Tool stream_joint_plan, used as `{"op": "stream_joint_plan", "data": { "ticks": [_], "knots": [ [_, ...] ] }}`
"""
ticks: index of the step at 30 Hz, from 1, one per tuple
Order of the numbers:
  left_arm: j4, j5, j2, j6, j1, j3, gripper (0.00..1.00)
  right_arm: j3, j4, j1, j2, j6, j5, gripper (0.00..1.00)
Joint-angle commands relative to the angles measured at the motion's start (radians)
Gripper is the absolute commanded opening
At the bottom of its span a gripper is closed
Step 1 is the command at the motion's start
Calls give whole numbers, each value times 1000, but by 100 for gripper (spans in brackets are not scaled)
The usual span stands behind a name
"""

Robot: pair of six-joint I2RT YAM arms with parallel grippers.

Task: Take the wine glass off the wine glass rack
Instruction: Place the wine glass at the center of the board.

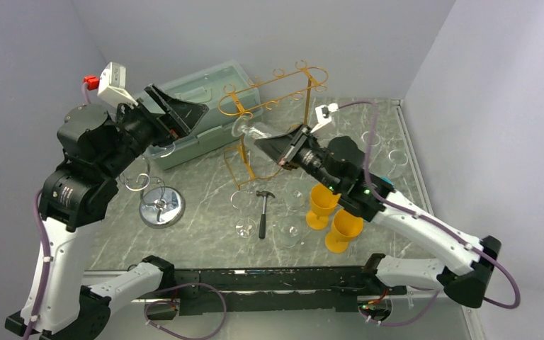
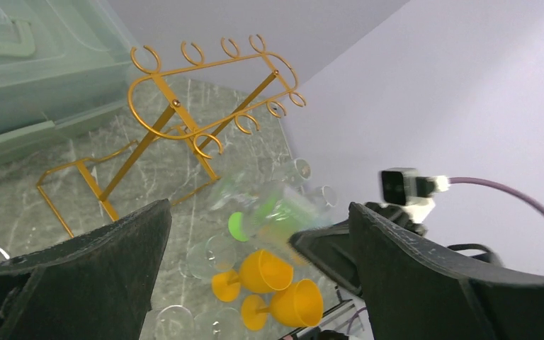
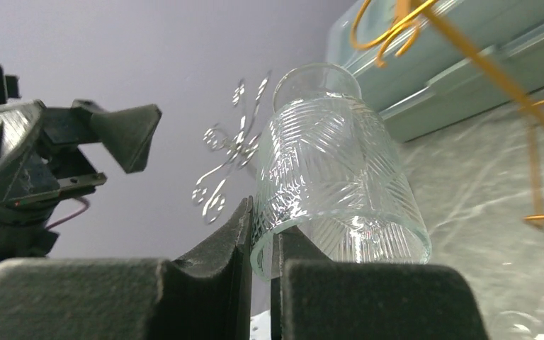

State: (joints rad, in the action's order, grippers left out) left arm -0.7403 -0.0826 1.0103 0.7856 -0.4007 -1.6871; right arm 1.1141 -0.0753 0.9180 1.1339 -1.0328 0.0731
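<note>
Left of the wine glass rack (image 2: 176,103), the left gripper (image 1: 177,110) hangs raised, jaws spread wide and empty. Across the rack's front, the wine glass (image 3: 333,163) tilts in the air, apparently clear of the hooks. The right gripper (image 3: 262,241) pinches its rim wall. Removal looks essentially done; setting it down may remain.

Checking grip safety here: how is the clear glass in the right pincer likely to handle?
Likely fragile: the glass looks thin-walled and clear. Probably slippery, since the right pincer pinches only its rim wall. It juts out from the grip, so it may swivel.
</note>
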Motion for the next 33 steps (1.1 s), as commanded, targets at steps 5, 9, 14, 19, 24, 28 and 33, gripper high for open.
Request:
{"op": "stream_joint_plan", "data": {
  "ticks": [5,9,14,19,24,28,33],
  "knots": [
    [-71,-71,22,-172,-3,-32,99,287,321,-30,-134,333,414,0],
    [-92,-88,45,-227,-3,-46,100,390,439,-164,-99,383,439,0],
    [-108,-109,73,-284,-3,-64,99,486,527,-386,-20,396,361,0],
    [-133,-137,97,-338,-3,-68,100,572,569,-585,84,393,270,0],
    [-144,-186,105,-382,-4,-45,100,687,622,-770,245,380,113,0],
    [-159,-195,101,-413,-4,-22,99,846,722,-827,436,408,72,0],
    [-173,-187,82,-441,-4,5,99,1035,851,-870,649,440,10,0]
  ]
}}
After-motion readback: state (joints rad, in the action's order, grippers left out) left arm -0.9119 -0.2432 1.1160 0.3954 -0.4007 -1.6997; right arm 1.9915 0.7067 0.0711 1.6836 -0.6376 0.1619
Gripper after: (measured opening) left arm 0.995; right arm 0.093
